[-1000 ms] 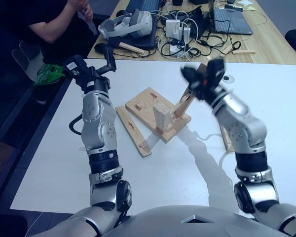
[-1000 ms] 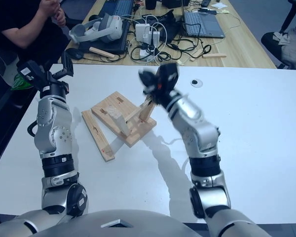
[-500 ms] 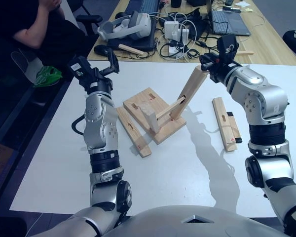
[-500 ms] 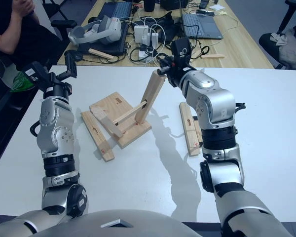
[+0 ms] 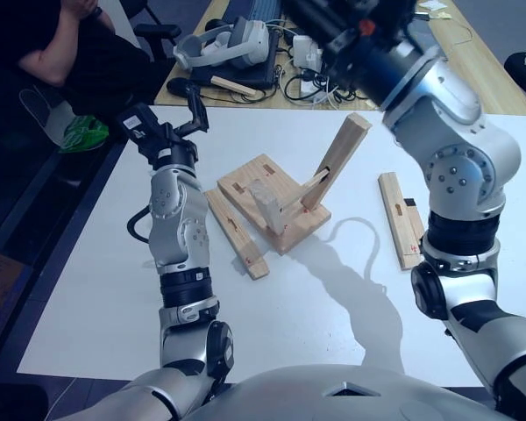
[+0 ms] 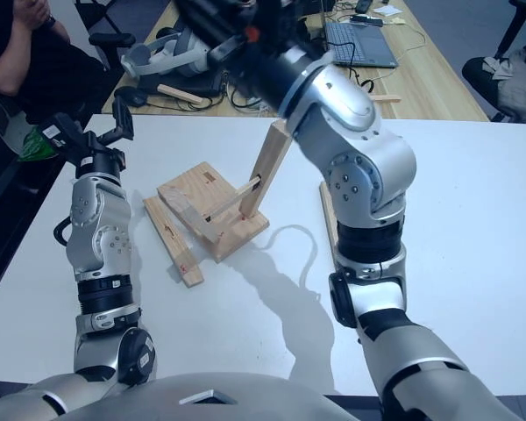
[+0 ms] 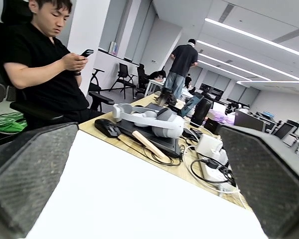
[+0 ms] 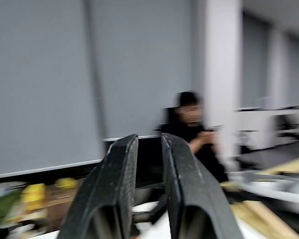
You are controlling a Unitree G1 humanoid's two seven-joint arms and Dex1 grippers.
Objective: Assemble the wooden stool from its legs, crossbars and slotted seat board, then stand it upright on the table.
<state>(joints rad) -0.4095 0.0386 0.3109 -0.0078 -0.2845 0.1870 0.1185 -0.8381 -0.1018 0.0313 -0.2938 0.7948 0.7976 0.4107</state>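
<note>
White table, half-built stool: two legs slotted in, two lying loose.

Head views: the slotted seat board lies flat, apparently underside up so legs can be pressed into it. One leg stands tilted, and a crossbar ties it to a second upright leg. One loose leg lies just beside the board's left edge, and another lies well apart on the right. The left gripper hangs raised beyond the board's left corner, and the right arm is lifted over the table's far edge. Left wrist view: wide-spread fingers frame a cluttered workbench, with no wood between them. Right wrist view: the right gripper faces the room, fingers drawn nearly together on nothing, the arm swinging clear of the stool parts below.
</note>
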